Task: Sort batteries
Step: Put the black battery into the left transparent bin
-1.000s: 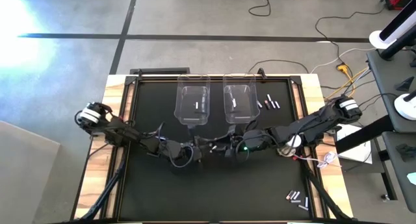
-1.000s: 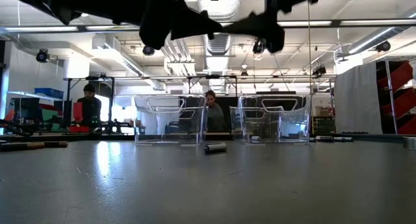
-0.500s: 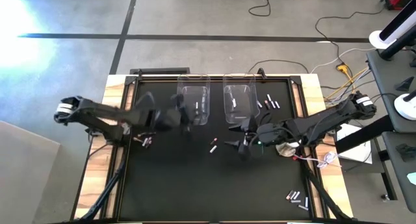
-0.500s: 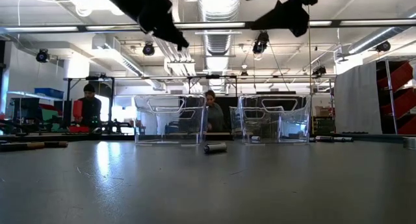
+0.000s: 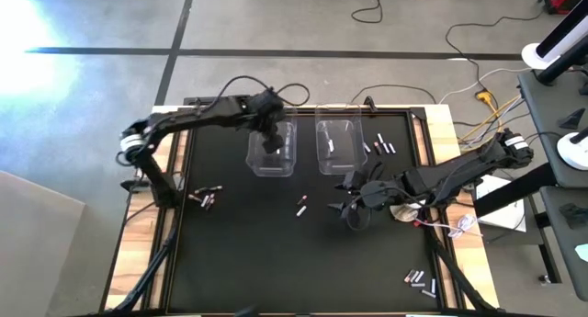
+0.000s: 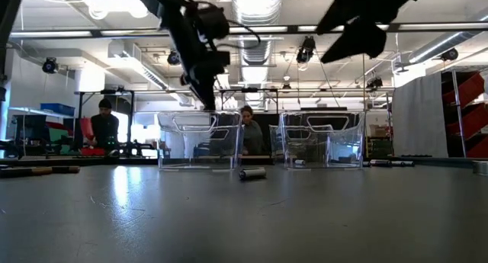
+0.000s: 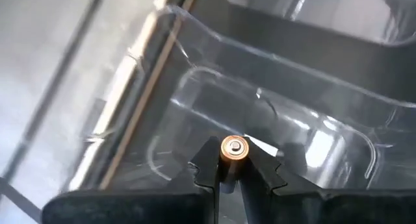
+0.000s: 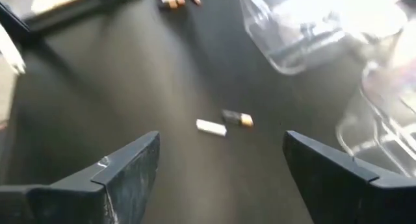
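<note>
My left gripper (image 5: pixel 269 138) hangs over the left clear bin (image 5: pixel 272 161), shut on a battery (image 7: pixel 234 148) with a coppery end. My right gripper (image 5: pixel 354 205) is open above the table's middle right, nothing between its fingers (image 8: pixel 221 178). A battery (image 5: pixel 300 207) lies on its side on the black mat in front of it; the right wrist view shows a white one (image 8: pixel 211 127) and a dark one (image 8: pixel 237 118) there. More batteries lie at the left (image 5: pixel 204 198), far right (image 5: pixel 379 147) and near right (image 5: pixel 420 280). My left gripper pinches the battery's sides (image 7: pixel 234 158) between its two fingertips. The battery's round coppery end faces the wrist camera. The fingers slant down from above, over the left bin's opening (image 7: pixel 214 87). The battery is lifted clear of bin and table.
A second clear bin (image 5: pixel 337 144) stands right of the first, both at the mat's far edge (image 6: pixel 320 139). Cables and a round disc with red wire (image 5: pixel 409 211) lie at the table's right edge. People show in the room beyond the table (image 6: pixel 104 122).
My left gripper has swung from the table's middle toward the far edge and risen, carrying the battery, and now stands over the left bin; it has turned to point more steeply down. My right gripper has drawn back a little toward the right.
</note>
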Tool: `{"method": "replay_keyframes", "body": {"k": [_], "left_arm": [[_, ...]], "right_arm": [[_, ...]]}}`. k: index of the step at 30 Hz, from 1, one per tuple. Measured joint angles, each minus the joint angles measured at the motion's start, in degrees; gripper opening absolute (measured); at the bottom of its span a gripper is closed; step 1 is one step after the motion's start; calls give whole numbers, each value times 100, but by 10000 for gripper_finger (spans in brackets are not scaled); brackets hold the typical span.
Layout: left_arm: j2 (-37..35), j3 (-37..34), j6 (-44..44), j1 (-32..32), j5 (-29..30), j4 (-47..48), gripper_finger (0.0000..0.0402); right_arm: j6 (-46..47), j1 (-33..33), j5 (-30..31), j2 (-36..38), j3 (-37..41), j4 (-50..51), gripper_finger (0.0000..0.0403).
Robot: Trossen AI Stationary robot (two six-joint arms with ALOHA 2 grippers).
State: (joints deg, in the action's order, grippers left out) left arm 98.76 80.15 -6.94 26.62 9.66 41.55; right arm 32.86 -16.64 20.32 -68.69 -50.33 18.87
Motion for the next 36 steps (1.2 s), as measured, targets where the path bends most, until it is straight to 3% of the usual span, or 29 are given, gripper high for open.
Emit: {"method": "replay_keyframes", "body": {"k": [8,23,36], "left_arm": [[829,75,276,39,-197,65,17],[1650,34,404,39,-295,57,17],[1810,-17,413,39,-313,-40,34]], "right_arm": [[106,-37,-128,38,2,418,310],[178,-37,-194,39,15,461,318],[165,-37,-195,38,24,457,329]]}}
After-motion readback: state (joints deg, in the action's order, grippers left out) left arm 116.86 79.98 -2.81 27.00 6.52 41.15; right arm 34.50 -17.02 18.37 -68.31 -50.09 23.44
